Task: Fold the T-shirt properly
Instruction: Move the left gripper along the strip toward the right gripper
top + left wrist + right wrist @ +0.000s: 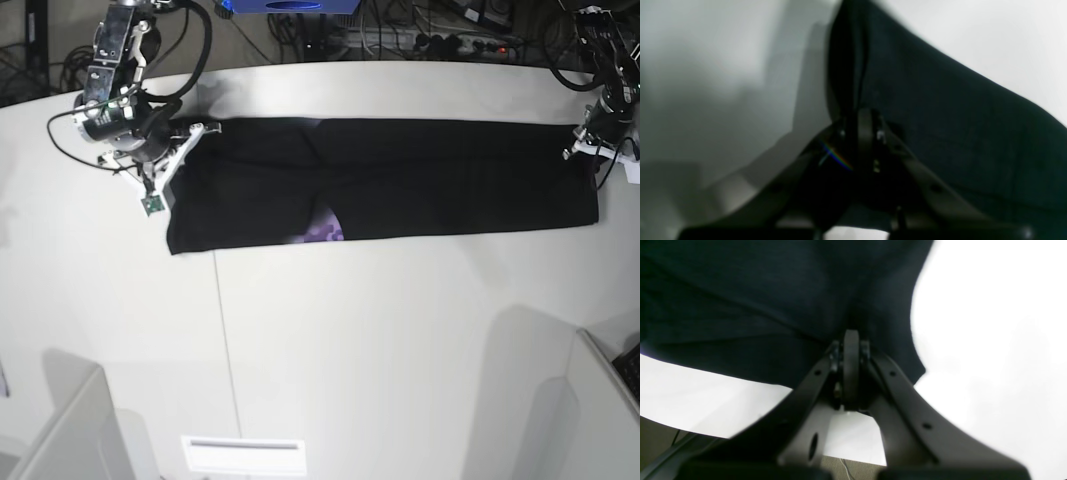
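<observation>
The black T-shirt [430, 180] lies as a long folded strip across the far part of the white table [380, 330]. A bit of purple print [322, 232] peeks out at its near edge. My right gripper [190, 135] sits at the strip's left end; in its wrist view the jaws [850, 336] are pressed together with black cloth [756, 306] pinched at the tips. My left gripper [585, 140] is at the right end. Up close it [863, 116] is shut, and a fold of the dark cloth [940, 116] rises from between its fingers.
Cables and a power strip [440, 40] run behind the table's far edge. White partition panels stand at the near left [60, 420] and near right [600, 400]. A small white slotted plate [245, 455] lies at the front edge.
</observation>
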Robot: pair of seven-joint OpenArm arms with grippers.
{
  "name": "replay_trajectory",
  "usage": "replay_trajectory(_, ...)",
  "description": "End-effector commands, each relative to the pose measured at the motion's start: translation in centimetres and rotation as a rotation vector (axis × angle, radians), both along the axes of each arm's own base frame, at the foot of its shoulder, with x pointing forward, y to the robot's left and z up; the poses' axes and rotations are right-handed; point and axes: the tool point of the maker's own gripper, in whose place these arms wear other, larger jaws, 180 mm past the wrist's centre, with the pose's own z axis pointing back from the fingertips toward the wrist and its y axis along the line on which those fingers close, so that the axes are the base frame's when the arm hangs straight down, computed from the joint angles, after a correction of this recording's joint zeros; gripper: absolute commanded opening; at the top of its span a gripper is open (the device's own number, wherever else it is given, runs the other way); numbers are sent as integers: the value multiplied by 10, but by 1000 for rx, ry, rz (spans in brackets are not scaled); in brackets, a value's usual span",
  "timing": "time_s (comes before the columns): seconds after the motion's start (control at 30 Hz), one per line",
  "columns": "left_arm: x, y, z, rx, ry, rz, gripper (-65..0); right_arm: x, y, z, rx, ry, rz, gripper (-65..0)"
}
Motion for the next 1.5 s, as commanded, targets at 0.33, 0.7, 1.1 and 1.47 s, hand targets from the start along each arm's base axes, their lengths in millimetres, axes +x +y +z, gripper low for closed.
replay_trajectory(0.33,6,-44,52,285,-58,-139,-650,8,13,8,44,-42,-14,-650)
replay_trajectory(0.7,5,-133,37,202,-49,-364,-650,7,14,8,45,-42,-15,-650)
replay_trajectory(1.1,9,-201,22,78,-61,-480,-650,6,14,7,44,-36,-14,-650)
replay_trajectory(1.47,18,-243,22,5,-94,-544,-650,6,13,7,42,-34,-14,-650)
